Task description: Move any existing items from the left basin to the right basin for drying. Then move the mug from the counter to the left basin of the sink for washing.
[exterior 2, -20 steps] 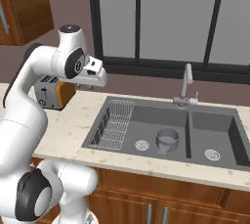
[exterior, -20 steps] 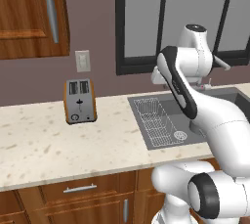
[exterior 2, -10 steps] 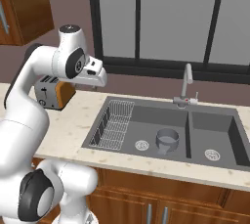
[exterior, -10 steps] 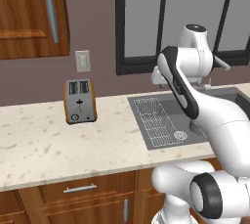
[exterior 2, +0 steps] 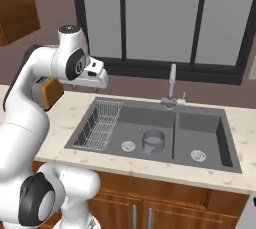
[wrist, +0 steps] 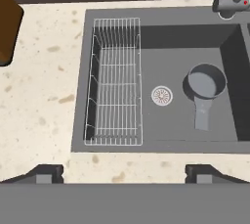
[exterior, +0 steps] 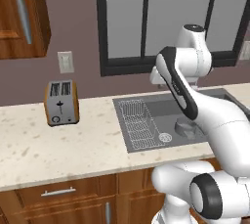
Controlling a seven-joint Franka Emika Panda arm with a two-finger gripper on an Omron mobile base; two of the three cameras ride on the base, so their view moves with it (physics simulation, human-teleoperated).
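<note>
Inside the wider matte dark-grey left basin, a dull grey metallic cylindrical saucepan is seen upright, right of the round drain and white wire rack, while the gripper's jaws are held wide apart, empty.

Even, flat rendered light, moderately bright. Soft shadow beside the grey saucepan in the sink. No glare; slight softness, no edge distortion.
</note>
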